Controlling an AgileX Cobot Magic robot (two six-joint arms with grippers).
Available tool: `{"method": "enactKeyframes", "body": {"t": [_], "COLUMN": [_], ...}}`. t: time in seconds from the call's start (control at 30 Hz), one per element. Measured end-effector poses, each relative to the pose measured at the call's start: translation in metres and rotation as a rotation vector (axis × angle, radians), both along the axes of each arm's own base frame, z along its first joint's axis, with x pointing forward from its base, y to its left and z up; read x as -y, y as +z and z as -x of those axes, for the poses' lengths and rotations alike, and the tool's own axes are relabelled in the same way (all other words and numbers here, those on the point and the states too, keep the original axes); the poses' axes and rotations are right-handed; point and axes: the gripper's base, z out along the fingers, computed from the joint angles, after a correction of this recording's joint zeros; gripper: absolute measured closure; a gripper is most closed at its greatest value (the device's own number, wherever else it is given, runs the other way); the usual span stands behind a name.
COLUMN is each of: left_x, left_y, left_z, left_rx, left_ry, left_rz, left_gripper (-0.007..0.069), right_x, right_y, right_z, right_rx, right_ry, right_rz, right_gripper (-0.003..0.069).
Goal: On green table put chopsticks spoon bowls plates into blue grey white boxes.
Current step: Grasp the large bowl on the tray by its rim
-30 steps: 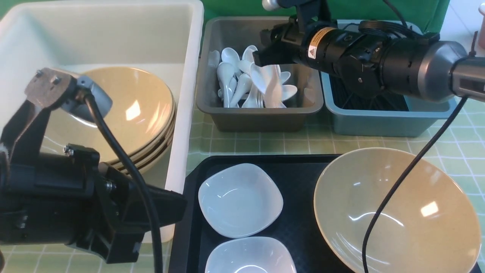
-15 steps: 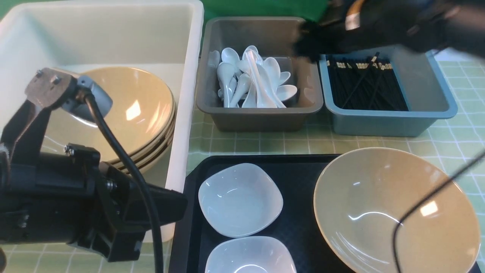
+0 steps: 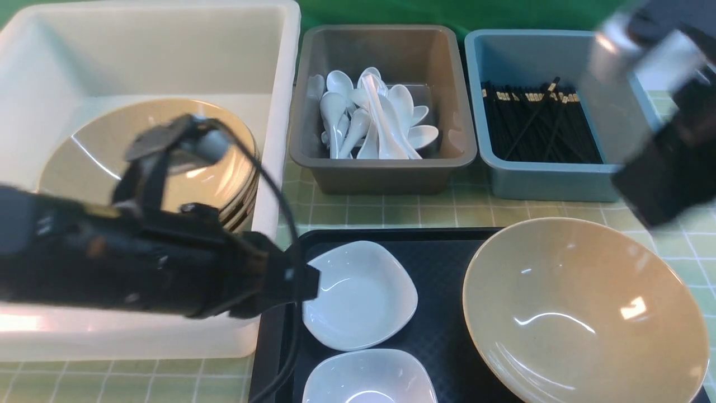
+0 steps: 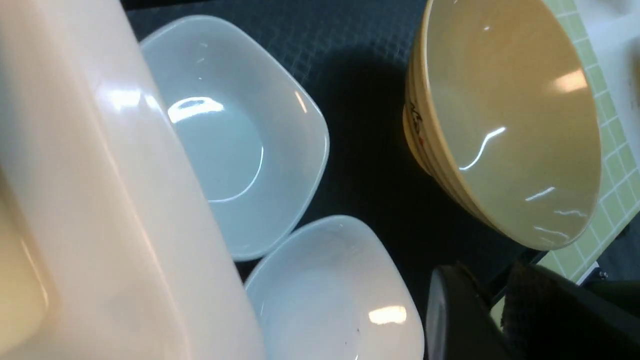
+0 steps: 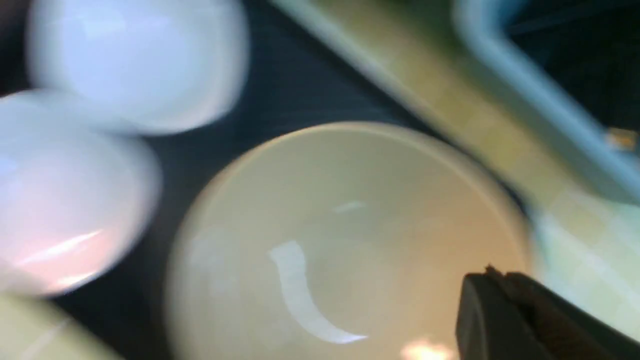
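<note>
A large tan bowl (image 3: pixel 582 313) and two white square dishes (image 3: pixel 363 296) (image 3: pixel 369 380) sit on a black tray (image 3: pixel 442 336). My left gripper (image 3: pixel 305 282) is well above the table, in the front view by the left edge of the farther dish, jaws slightly apart and empty; in the left wrist view (image 4: pixel 490 285) it hangs beside the nearer dish (image 4: pixel 325 295). My right gripper (image 3: pixel 643 207), blurred, is above the tan bowl's far right rim. In the right wrist view (image 5: pixel 492 280) its jaws are together and empty over the bowl (image 5: pixel 340 235).
The white box (image 3: pixel 279 112) at left holds stacked tan bowls (image 3: pixel 235 168). The grey box (image 3: pixel 386 173) holds white spoons (image 3: pixel 375 123). The blue box (image 3: pixel 548 182) holds black chopsticks (image 3: pixel 537 129). The left arm lies over the white box's front corner.
My right arm left the grey box, where the spoon now lies, and swung right and nearer, over the tan bowl. My left arm dropped and reached right toward the white dish.
</note>
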Motion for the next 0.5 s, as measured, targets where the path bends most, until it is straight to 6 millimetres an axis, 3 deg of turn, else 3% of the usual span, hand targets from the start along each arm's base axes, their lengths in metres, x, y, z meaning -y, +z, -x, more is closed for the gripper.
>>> {"method": "enactKeyframes", "body": {"t": [0.13, 0.23, 0.27, 0.4, 0.5], "left_x": [0.012, 0.038, 0.038, 0.082, 0.107], "left_y": [0.000, -0.001, -0.003, -0.021, -0.034], "left_z": [-0.017, -0.032, -0.033, -0.052, -0.072], "left_rx": [-0.009, -0.014, -0.020, -0.045, -0.070], "left_ry": [-0.034, -0.109, -0.109, -0.226, -0.266], "left_rz": [-0.010, -0.021, -0.024, -0.059, -0.075], "left_gripper": [0.0405, 0.0251, 0.0242, 0.0082, 0.0027], "right_x": [0.004, 0.010, 0.010, 0.014, 0.015], "right_y": [-0.005, -0.017, -0.017, -0.029, -0.029], "right_z": [0.032, 0.054, 0.054, 0.065, 0.068], "right_rx": [-0.029, -0.056, -0.056, -0.077, -0.080], "right_ry": [0.069, 0.092, 0.092, 0.091, 0.091], "right_rz": [-0.095, -0.133, -0.135, -0.134, -0.146], "right_gripper": [0.0635, 0.0635, 0.0635, 0.0635, 0.0635]}}
